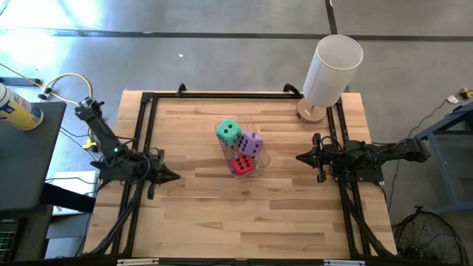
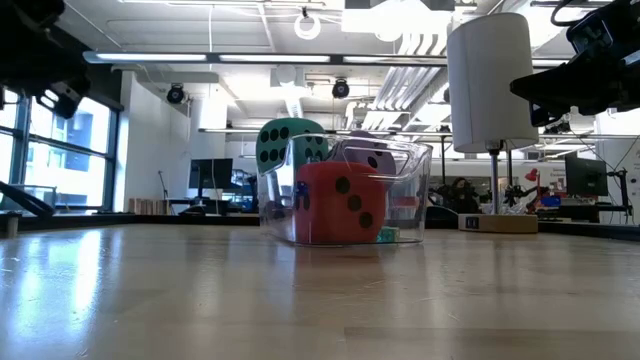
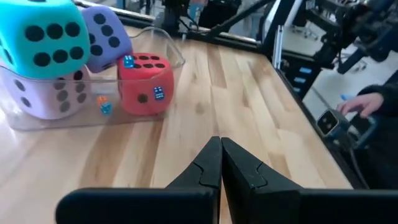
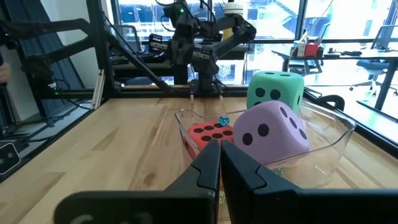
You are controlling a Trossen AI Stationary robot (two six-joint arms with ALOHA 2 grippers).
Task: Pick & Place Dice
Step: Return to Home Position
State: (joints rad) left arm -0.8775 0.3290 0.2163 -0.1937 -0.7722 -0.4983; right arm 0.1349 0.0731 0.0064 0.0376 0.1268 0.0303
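Observation:
A clear plastic bin [image 1: 265, 157] sits mid-table and holds all the dice. The green die [image 1: 228, 131] is on top at the bin's far end, resting on the pink die [image 3: 46, 93]. The purple die [image 1: 250, 143] leans in the middle, and the red die [image 1: 242, 165] sits at the near end. My left gripper [image 1: 175, 176] hovers shut at the table's left side, pointing at the bin. My right gripper [image 1: 300, 157] hovers shut at the right side, also pointing at the bin. In the wrist views both grippers [image 3: 219, 143] [image 4: 219, 147] have their fingertips together.
A white cylindrical lamp [image 1: 332, 69] on a round wooden base stands at the far right corner. Black frame rails [image 1: 145, 133] run along the table's left, right and far edges. Several tiny blue dice [image 3: 106, 107] lie in the bin. A person's hand [image 3: 367, 102] shows beyond the table's edge.

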